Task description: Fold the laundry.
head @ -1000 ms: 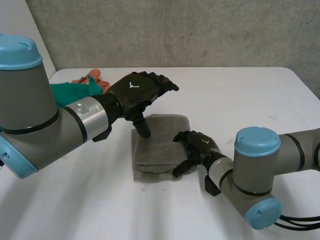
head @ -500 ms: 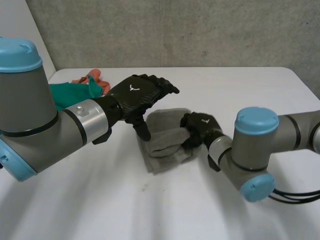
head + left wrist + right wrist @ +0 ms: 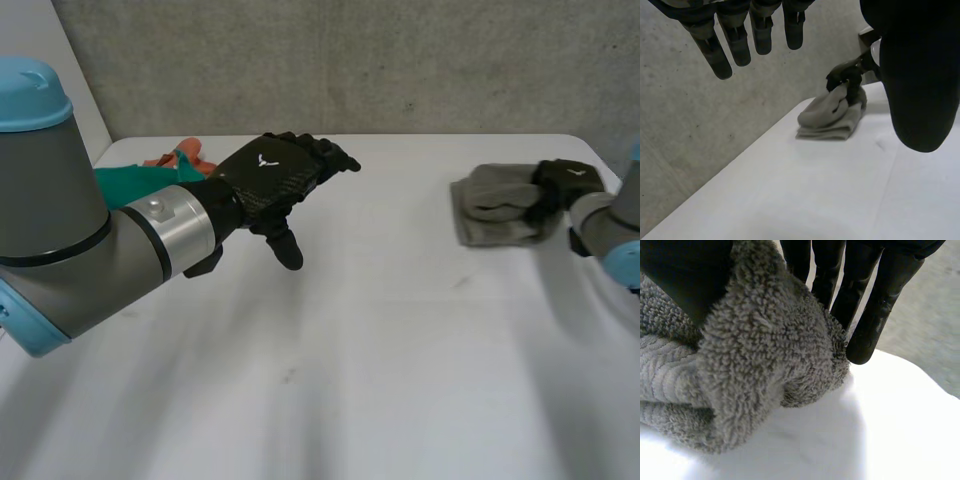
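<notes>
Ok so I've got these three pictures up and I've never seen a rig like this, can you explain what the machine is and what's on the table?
This is a robot with two grey arms, each ending in a black mechanical hand. It works at a white table, and its job is folding laundry. One picture looks down from a camera between and behind the arms. The other two come from a camera on each wrist, looking along that hand's palm. The left hand hangs open above the table and holds nothing. The right hand, on the robot's right side of the table, has fingers and thumb closed on a folded grey towel. Its wrist picture shows the towel's fluffy pile close up. Behind the left arm lies a green cloth, with an orange cloth beside it.
</notes>
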Robot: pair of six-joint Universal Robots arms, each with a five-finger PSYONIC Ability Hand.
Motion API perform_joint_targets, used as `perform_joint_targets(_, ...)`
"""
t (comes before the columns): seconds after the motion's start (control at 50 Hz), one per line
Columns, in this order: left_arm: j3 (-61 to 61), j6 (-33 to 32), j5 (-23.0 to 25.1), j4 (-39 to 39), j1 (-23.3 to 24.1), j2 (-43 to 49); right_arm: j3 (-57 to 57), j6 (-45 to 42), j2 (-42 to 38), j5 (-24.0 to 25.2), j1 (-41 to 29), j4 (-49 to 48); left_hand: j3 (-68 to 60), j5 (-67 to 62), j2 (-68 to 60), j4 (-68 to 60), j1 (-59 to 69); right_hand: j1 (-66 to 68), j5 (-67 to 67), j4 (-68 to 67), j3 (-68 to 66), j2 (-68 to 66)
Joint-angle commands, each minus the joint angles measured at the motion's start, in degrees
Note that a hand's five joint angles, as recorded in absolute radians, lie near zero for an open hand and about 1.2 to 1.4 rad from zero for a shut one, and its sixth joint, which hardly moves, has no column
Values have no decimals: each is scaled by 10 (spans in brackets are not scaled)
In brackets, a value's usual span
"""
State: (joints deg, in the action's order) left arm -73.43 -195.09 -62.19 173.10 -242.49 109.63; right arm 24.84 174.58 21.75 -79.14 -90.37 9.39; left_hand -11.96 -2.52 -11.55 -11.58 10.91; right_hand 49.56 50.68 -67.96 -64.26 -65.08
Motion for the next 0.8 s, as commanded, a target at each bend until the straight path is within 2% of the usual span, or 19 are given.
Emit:
perform_joint_targets(0.02, -1, -1, 0, 0, -1, 0, -137, -7, -69, 57, 74, 69, 4, 10, 0, 0, 7, 304, 193, -120, -157, -149)
perform_joint_targets(0.14, -1, -2, -1, 0, 0, 1, -140, -26, -71, 92, 113, 68, 4, 10, 0, 0, 7, 304, 193, -120, -157, -149)
perform_joint_targets(0.26, -2, -1, -1, 0, 3, 3, -142, -75, -76, 105, 136, 70, 4, 10, 0, 0, 7, 304, 193, -120, -157, -149)
perform_joint_targets(0.3, -2, -1, -1, 0, 4, 3, -146, -108, -81, 99, 143, 71, 4, 10, 0, 0, 7, 282, 171, -98, -135, -127)
perform_joint_targets(0.34, -1, -1, -1, 0, 5, 4, -149, -133, -84, 89, 147, 71, 4, 10, 0, 0, 7, 198, 86, -14, -51, -42)
perform_joint_targets(0.38, -1, 0, -1, 0, 5, 4, -163, -167, -90, 53, 152, 70, 4, 10, 0, 0, 7, 171, 59, 13, -24, -15)
perform_joint_targets(0.42, 0, 0, -1, 0, 8, 5, -172, -187, -95, 30, 159, 70, 4, 10, 0, 0, 7, 17, -94, 167, 130, 138)
perform_joint_targets(0.44, 0, 0, -1, 0, 8, 5, -175, -196, -97, 20, 161, 70, 4, 10, 0, 0, 7, -141, -252, 325, 288, 296)
perform_joint_targets(0.46, 0, 0, -1, 0, 9, 5, -175, -214, -98, 7, 162, 69, 4, 10, 0, 0, 7, -396, -507, 580, 543, 551)
perform_joint_targets(0.58, 0, 1, -1, 0, 9, 4, -152, -255, -69, 6, 159, 77, 4, 10, 0, 0, 7, -396, -507, 580, 543, 551)
perform_joint_targets(0.7, -4, 1, -1, 0, 8, 1, -62, -282, 24, 5, 148, 103, 4, 10, 0, 0, 7, -396, -507, 580, 543, 551)
perform_joint_targets(0.74, -5, 1, -1, 0, 8, 1, -39, -287, 52, -6, 148, 99, 4, 10, 0, 0, 7, -396, -507, 580, 543, 551)
perform_joint_targets(0.8, -7, 0, -1, 0, 6, 1, -19, -303, 103, -65, 146, 78, 4, 10, 0, 0, 7, -396, -507, 580, 543, 551)
